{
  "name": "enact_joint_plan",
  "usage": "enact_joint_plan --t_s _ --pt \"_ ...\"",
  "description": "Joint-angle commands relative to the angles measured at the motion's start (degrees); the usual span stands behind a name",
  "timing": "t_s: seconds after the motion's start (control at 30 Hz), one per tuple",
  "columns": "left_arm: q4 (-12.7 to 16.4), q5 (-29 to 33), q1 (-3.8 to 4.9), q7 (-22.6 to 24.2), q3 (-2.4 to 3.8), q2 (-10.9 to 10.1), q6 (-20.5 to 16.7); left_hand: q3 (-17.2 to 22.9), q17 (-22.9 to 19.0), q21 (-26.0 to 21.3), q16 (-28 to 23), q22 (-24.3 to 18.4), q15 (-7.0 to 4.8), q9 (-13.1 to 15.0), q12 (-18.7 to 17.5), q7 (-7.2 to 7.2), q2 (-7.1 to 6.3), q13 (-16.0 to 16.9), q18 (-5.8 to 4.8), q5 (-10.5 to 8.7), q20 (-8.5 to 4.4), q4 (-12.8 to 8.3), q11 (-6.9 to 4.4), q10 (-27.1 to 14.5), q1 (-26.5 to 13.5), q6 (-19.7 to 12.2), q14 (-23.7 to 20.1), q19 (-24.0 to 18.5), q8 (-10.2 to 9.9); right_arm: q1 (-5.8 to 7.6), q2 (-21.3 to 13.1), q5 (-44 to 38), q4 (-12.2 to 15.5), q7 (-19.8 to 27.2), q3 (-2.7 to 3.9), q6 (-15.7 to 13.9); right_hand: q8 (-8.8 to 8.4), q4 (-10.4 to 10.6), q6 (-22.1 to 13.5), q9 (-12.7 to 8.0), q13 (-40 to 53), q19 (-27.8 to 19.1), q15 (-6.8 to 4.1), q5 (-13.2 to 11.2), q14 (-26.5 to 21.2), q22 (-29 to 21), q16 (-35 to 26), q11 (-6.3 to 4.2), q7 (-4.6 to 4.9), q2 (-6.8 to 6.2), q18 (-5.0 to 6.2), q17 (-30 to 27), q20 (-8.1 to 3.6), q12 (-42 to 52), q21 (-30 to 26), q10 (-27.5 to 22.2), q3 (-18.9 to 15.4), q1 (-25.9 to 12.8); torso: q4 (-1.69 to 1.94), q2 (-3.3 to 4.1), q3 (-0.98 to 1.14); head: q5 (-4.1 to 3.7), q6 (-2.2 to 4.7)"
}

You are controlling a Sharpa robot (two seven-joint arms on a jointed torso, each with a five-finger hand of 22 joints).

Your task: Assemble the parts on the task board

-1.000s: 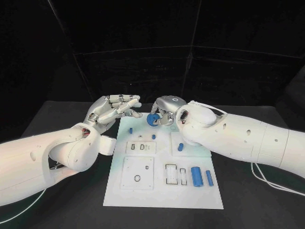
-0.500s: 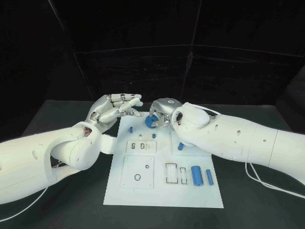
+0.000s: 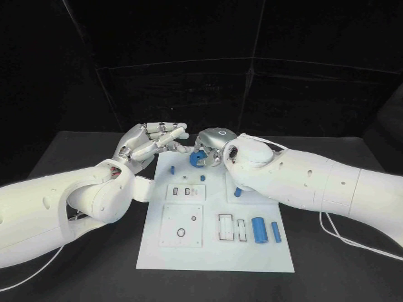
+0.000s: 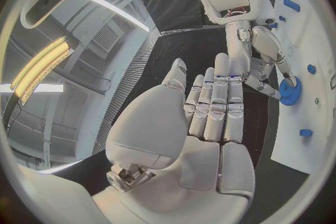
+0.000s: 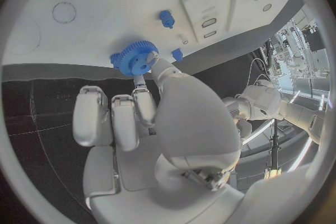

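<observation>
Head view: a blue gear (image 3: 198, 158) is pinched in the fingers of the right hand (image 3: 213, 146) above the far end of the white task board (image 3: 211, 251). Just beside it, the left hand (image 3: 150, 143) holds nothing, fingers apart. Two blue cylinders (image 3: 266, 230) lie on the board's near right; black desk (image 3: 84, 277) beneath.

Far end of task board crowded, near end open

Both hands, left hand (image 3: 152, 143) and right hand (image 3: 213, 146), sit close together over the far edge of the task board (image 3: 215, 255), the right one holding a blue gear (image 3: 198, 158). Small blue pegs (image 3: 172, 170) stand just below them. Two blue cylinders (image 3: 259, 229) lie near the right edge; bare bench (image 3: 347, 264) flanks both sides.
</observation>
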Motion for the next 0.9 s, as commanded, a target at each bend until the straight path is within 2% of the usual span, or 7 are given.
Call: enact_joint_plan --t_s 0.03,0.2,0.43,0.8,0.9 --pt "0.05 -0.23 0.08 0.19 0.05 0.05 0.66 -0.02 0.06 -0.25 -0.30 -0.10 -0.06 -0.05 -0.37 0.45 0.67 -0.06 0.27 0.09 -0.02 -0.40 0.24 -0.08 0.12 0.07 -0.32 -0.30 -0.28 0.02 0.07 -0.46 -0.20 0.40 -0.04 0.71 -0.73 -0.12 -0.32 0.00 -0.16 0.29 0.25 -0.05 3.25 0.05 0.27 0.49 0.05 -0.36 -0.74 0.96 0.18 -0.43 0.31 -0.04 0.47 -0.88 0.02 -0.03 -0.02 0.06 -0.12" --pt "0.06 -0.23 0.08 0.17 0.05 0.03 0.64 -0.02 0.06 -0.25 -0.30 -0.10 -0.06 -0.05 -0.37 0.45 0.67 -0.06 0.27 0.09 -0.02 -0.40 0.24 -0.08 0.12 0.07 -0.32 -0.30 -0.28 0.02 0.09 -0.46 -0.29 0.42 -0.04 0.97 -1.57 -0.30 -1.13 -0.02 -0.34 0.29 0.51 -0.20 3.26 0.10 0.29 0.80 0.40 -0.83 -0.75 1.02 0.39 -0.70 0.32 -0.22 0.64 -1.62 0.01 -0.03 -0.01 0.09 -0.18" --pt "0.06 -0.23 0.08 0.15 0.05 0.01 0.66 -0.02 0.06 -0.25 -0.30 -0.10 -0.06 -0.05 -0.37 0.45 0.67 -0.06 0.27 0.09 -0.02 -0.40 0.24 -0.08 0.12 0.07 -0.32 -0.30 -0.28 0.02 0.06 -0.46 -0.17 0.41 -0.05 0.88 -1.77 -0.33 -1.25 0.01 -0.37 0.27 0.59 -0.01 3.25 0.08 0.29 0.88 0.48 -0.98 -0.75 1.02 0.48 -0.77 0.31 -0.26 0.65 -1.95 -0.01 -0.03 0.02 0.11 -0.28" --pt "0.00 -0.23 0.09 -0.02 0.06 -0.13 0.68 0.01 0.20 -0.26 -0.33 -0.12 -0.08 -0.03 -0.41 0.40 0.82 -0.04 0.28 0.09 -0.02 -0.47 0.21 -0.01 0.20 0.15 -0.35 -0.30 -0.31 0.01 -0.08 -0.71 0.09 0.31 -0.06 -0.81 -2.20 -0.53 -1.55 0.03 -0.45 0.24 0.71 0.11 3.24 0.08 0.27 1.00 0.59 -1.51 -0.74 1.00 0.62 -0.91 0.31 -0.35 0.53 -2.47 -0.11 -0.03 0.00 0.02 -0.40" --pt "-0.05 -0.23 0.09 -0.11 0.06 -0.14 0.67 0.01 0.20 -0.26 -0.33 -0.12 -0.08 -0.03 -0.41 0.40 0.82 -0.04 0.28 0.09 -0.02 -0.47 0.21 -0.01 0.20 0.15 -0.35 -0.30 -0.31 0.02 -0.20 -0.79 0.16 0.23 -0.06 -1.37 -2.42 -0.58 -1.76 0.03 -0.46 0.22 0.76 -0.02 3.24 0.07 0.28 1.06 0.65 -1.63 -0.73 1.03 0.68 -0.96 0.30 -0.38 0.48 -2.69 -0.02 -0.02 0.01 -0.19 -0.51"
